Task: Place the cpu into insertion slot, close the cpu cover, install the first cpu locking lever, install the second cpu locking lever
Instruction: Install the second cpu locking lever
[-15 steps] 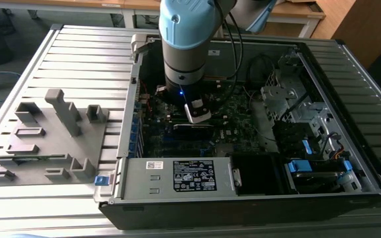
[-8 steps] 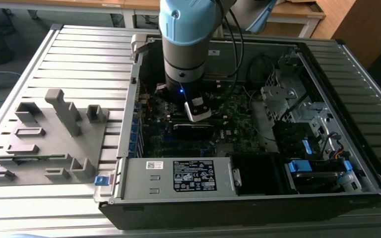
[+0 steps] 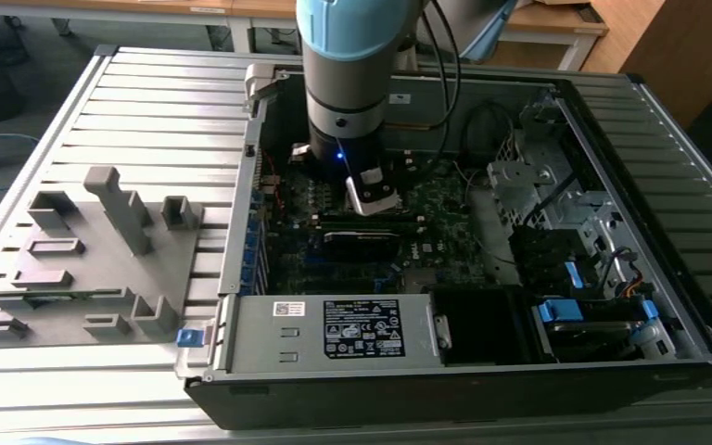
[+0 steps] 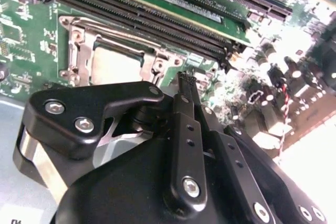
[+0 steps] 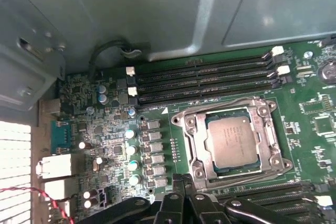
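The cpu (image 5: 232, 141) lies seated in the insertion slot (image 5: 195, 139) under the lowered cpu cover (image 5: 271, 139), and just beside it the empty pincer (image 5: 184, 183) hangs with fingertips pressed together.

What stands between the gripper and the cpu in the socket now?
Nothing visible. In the first wrist view the gripper sits just beside the cover, which lies closed around the cpu. Only bare board lies between them. The fingertips look closed together, holding nothing.
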